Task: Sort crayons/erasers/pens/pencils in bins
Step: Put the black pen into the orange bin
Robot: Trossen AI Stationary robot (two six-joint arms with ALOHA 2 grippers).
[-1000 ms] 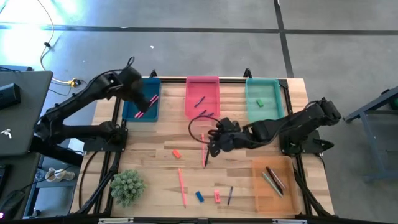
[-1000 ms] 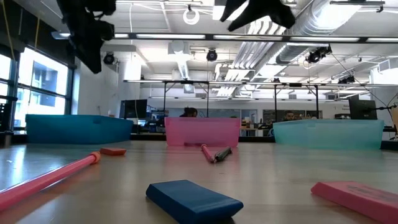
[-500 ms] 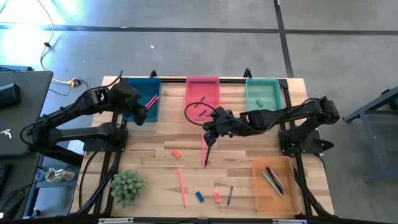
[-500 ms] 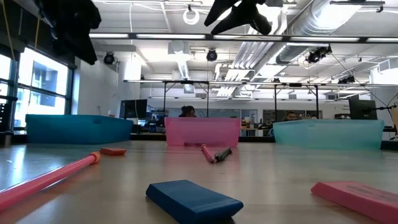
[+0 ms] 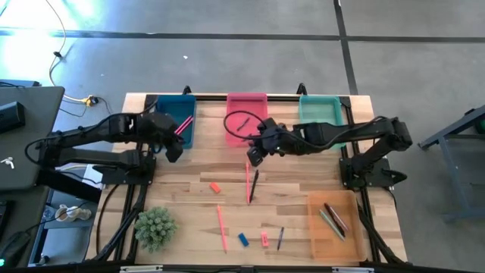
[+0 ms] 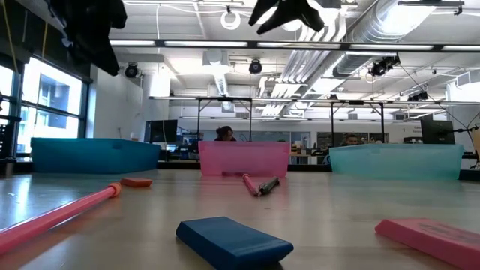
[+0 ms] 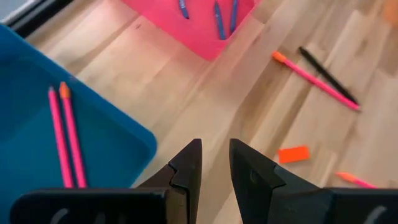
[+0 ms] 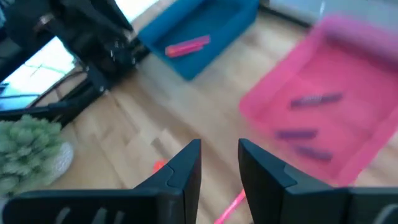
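Sorting is partly complete. The bins already hold items: pink sticks in the dark blue bin (image 5: pixel 176 121), pens in the pink bin (image 5: pixel 247 117), a green eraser in the teal bin (image 5: pixel 318 121), pencils in the orange bin (image 5: pixel 332 224). Below the pink bin, several sticks and erasers (image 5: pixel 243 240) remain loose on the table (image 5: pixel 303 189). The left gripper (image 7: pixel 214 163) and right gripper (image 8: pixel 219 163) hover slightly parted, empty.

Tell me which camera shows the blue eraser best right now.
The low view: the blue eraser lies close and large in the foreground. The high view shows it small near the table's front edge. Neither wrist view shows it.
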